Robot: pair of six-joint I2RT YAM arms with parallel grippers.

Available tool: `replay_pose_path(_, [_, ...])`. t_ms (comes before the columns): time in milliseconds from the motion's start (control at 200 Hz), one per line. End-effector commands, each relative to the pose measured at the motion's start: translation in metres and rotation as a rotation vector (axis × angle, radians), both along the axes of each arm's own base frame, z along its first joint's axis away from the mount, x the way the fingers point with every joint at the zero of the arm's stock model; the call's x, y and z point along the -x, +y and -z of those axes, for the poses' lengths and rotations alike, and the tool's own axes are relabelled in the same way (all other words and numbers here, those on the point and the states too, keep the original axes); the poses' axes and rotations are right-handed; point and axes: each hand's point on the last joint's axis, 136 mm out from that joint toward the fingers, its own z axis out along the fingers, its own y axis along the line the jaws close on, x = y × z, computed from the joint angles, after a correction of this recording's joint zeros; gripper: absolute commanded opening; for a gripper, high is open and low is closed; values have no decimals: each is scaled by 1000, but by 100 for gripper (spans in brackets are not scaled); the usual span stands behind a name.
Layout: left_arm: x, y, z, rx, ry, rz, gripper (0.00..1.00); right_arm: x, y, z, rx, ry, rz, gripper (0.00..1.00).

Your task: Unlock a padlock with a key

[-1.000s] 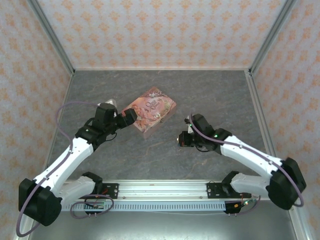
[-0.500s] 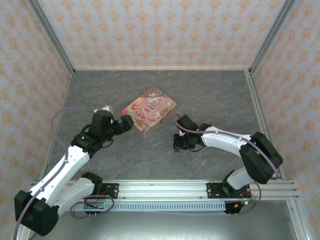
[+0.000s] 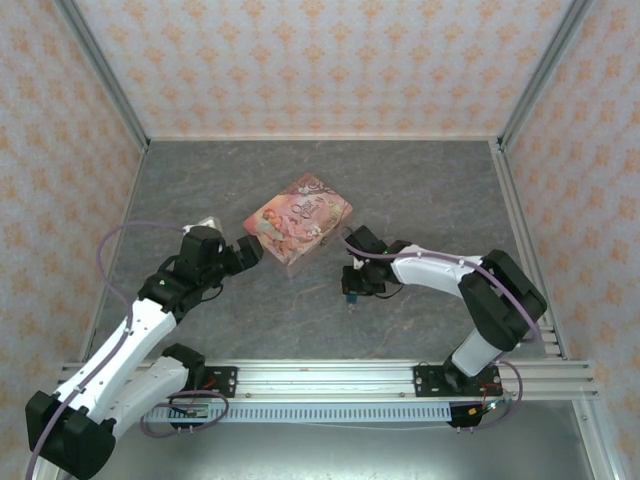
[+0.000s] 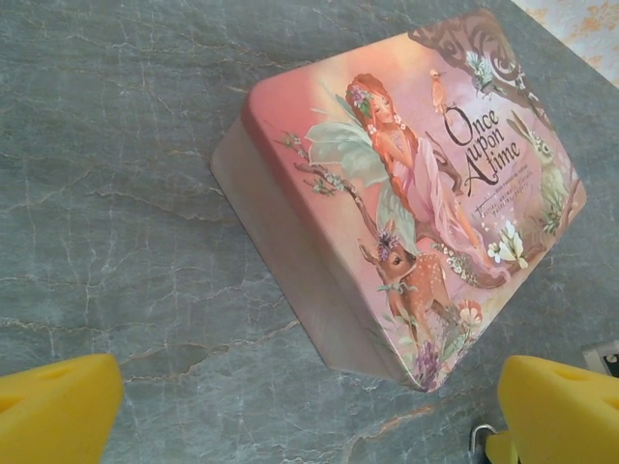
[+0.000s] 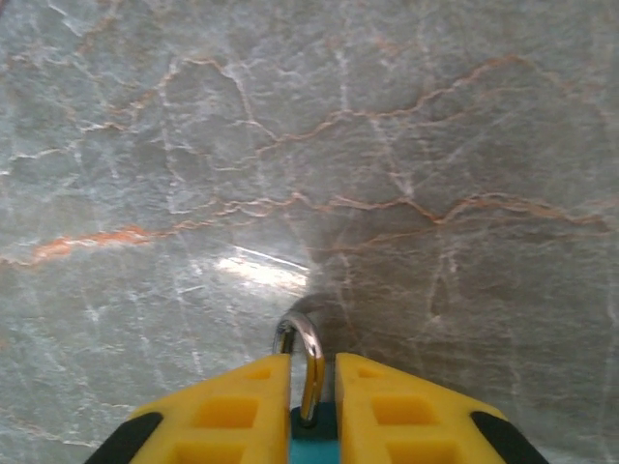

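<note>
Right wrist view: my right pincer, narrow, holds the tiny blue-bodied padlock with metal shackle low over the grey marbled worktop. My left pincer gapes wide, facing the pink illustrated tin. Step, as I judge it: setting the lock down. The next move calls for releasing the lock.

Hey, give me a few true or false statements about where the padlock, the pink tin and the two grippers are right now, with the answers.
1. The left gripper has its jaws wide open. True.
2. The padlock lies on top of the pink tin. False: it sits between the fingers of the right gripper, low over the bare table.
3. The tin's lid reads "Once upon a time". True.
4. The left gripper is clamped on the tin. False: the tin lies ahead of its spread fingers, untouched.
</note>
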Motion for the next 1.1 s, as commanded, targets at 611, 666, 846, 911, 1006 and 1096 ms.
replay_pose_path(611, [13, 49, -61, -163, -217, -128, 100, -49, -51, -93, -29, -414, 128, 42])
replay_pose_path(666, [13, 54, -66, -192, -250, -143, 100, -53, -66, -103, -2, -477, 169, 45])
replay_pose_path(846, [4, 74, -62, -342, -314, -196, 100, -56, -119, -135, 67, -713, 310, 61])
replay_pose_path(911, [2, 88, -59, -400, -311, -273, 100, -56, -139, -144, 88, -790, 375, 67])
replay_pose_path(1006, [-1, 102, -58, -476, -300, -342, 100, -54, -171, -153, 142, -880, 472, 78])
replay_pose_path(1096, [-9, 104, -55, -519, -288, -343, 100, -51, -192, -157, 197, -947, 508, 89])
